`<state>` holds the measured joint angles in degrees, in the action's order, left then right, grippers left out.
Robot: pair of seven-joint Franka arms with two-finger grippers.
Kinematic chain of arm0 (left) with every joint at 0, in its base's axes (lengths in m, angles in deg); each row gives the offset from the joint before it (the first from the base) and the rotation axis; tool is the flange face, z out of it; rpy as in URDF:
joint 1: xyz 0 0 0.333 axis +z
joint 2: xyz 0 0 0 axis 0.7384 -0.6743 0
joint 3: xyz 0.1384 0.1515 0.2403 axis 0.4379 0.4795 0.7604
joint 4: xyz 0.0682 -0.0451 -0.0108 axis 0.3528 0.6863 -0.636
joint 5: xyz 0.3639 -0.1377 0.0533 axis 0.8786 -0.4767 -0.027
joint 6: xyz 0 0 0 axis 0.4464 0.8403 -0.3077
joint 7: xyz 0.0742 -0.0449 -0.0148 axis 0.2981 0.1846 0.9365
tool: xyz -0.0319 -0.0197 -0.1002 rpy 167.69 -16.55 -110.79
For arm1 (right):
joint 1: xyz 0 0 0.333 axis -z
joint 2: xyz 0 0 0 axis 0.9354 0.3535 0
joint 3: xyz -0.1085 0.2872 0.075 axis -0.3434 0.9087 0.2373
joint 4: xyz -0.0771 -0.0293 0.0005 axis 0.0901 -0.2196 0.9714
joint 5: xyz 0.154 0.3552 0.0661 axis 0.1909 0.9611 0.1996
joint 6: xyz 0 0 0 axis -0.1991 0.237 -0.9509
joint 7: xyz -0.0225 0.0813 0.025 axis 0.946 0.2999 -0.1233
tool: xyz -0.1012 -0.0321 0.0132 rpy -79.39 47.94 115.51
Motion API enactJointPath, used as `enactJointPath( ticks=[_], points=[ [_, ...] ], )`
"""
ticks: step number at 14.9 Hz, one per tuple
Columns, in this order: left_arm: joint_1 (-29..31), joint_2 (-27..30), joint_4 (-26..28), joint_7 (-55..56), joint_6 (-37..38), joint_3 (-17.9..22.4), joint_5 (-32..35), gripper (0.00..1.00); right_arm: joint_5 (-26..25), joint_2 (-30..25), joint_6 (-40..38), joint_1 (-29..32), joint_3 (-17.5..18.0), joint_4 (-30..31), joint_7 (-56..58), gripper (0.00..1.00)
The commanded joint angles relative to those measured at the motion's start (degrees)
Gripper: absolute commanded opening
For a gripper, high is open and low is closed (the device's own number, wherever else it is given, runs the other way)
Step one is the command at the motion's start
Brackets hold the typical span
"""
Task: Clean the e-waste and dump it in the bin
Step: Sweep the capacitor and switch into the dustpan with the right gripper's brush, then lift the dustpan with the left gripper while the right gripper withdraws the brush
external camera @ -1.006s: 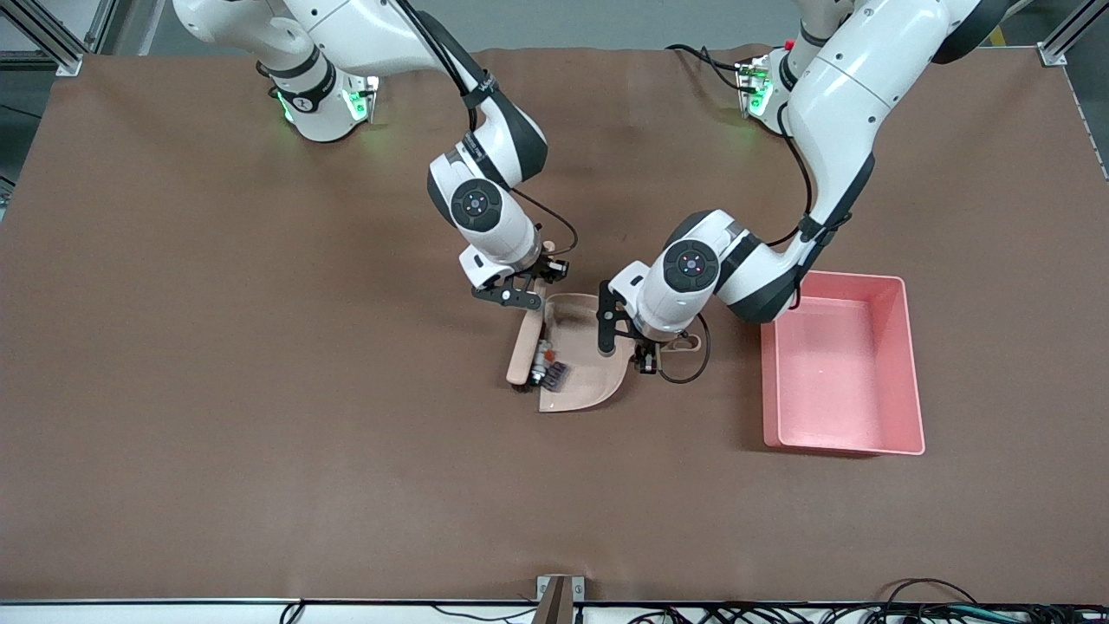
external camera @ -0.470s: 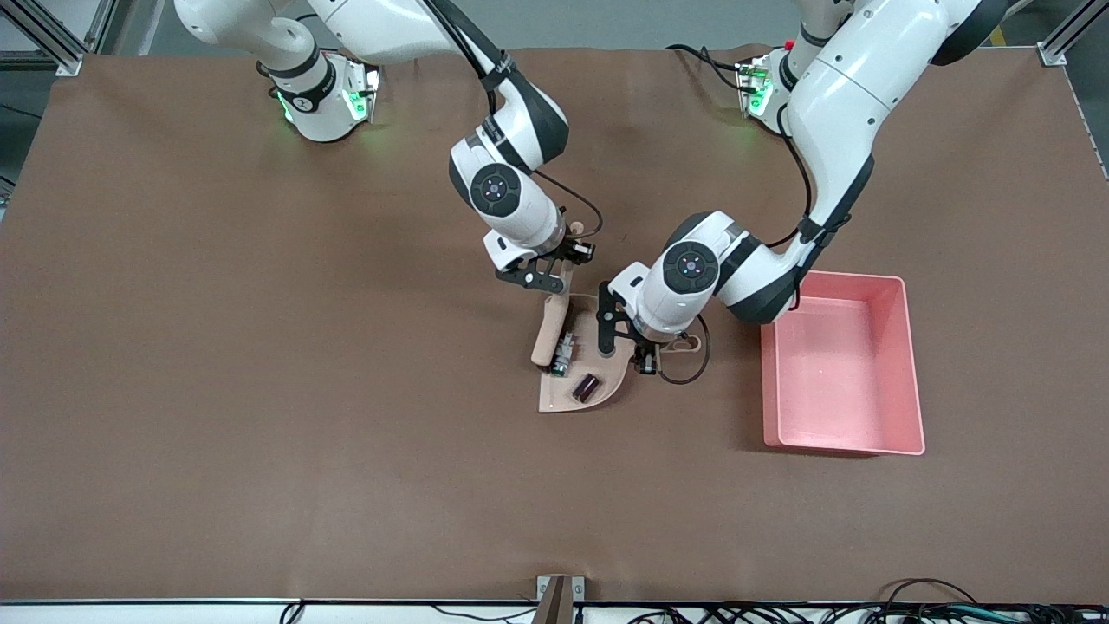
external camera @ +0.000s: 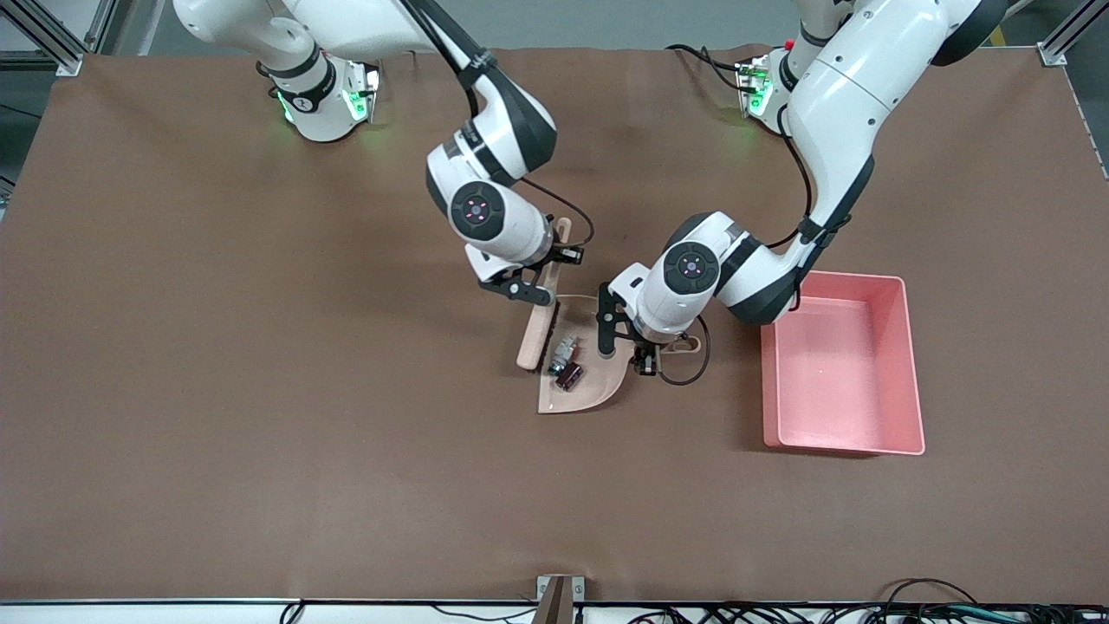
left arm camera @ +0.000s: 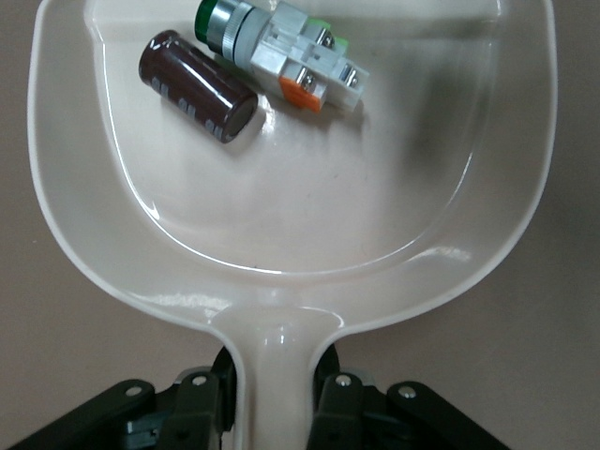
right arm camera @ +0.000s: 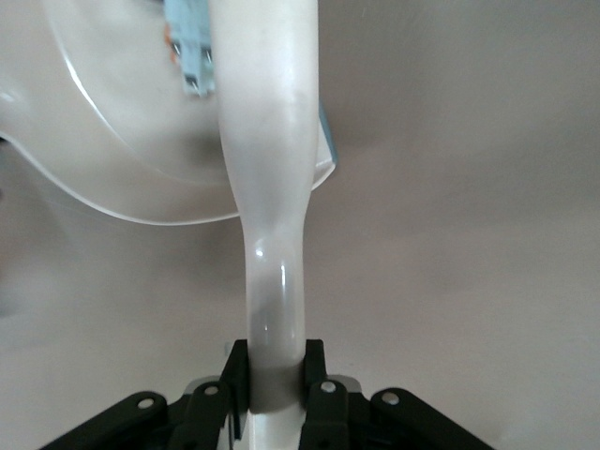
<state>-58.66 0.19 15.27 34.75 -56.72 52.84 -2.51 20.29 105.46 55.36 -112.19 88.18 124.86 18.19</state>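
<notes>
The e-waste lies in the beige dustpan [external camera: 599, 386]: the white block with orange label and green tip [external camera: 565, 349] and the dark brown cylinder [external camera: 570, 376] touch each other. In the left wrist view the block [left arm camera: 292, 58] and cylinder [left arm camera: 197, 86] sit near the open mouth of the dustpan [left arm camera: 309, 206]. My left gripper [external camera: 646, 350] [left arm camera: 274, 398] is shut on the dustpan's handle. My right gripper [external camera: 548, 274] [right arm camera: 274, 382] is shut on a beige brush [external camera: 537, 322] [right arm camera: 270, 187] whose head is held above the dustpan's mouth beside the block. The pink bin [external camera: 911, 364] stands toward the left arm's end.
Bare brown table lies all round the dustpan and the bin. The left arm's elbow [external camera: 754, 277] hangs over the bin's corner farthest from the front camera.
The brush swung in over the dustpan's mouth, then drew back toward the right arm's end. The cylinder rolled deeper into the pan, then back beside the block. The dustpan stayed still.
</notes>
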Motion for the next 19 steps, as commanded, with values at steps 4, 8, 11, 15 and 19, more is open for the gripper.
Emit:
enactJointPath(
  ticks=[4,8,11,15,19],
  points=[
    [0.4,-0.6,-1.4,1.1,-4.1,-0.1,0.7,0.03,-8.4,-10.5,-5.8,7.1,-0.8,7.4,2.0,0.0],
    [0.7,-0.4,-1.5,1.0,-5.4,-0.3,0.4,0.03,-11.2,-19.6,-4.6,16.9,-0.9,18.8,17.7,0.0],
    [0.7,0.0,-1.5,0.6,-6.1,-0.4,-1.5,0.02,-16.1,-23.5,-4.4,23.5,-0.9,26.0,26.9,0.0],
    [4.0,0.2,-2.3,0.1,-6.1,-3.6,-2.5,0.02,-22.9,-27.2,-0.3,32.8,-0.8,35.8,29.5,0.0],
    [11.1,1.1,-2.5,-1.1,-5.7,-9.7,-2.4,0.02,-24.3,-28.8,7.3,42.4,-0.9,43.6,40.0,0.0]
  ],
)
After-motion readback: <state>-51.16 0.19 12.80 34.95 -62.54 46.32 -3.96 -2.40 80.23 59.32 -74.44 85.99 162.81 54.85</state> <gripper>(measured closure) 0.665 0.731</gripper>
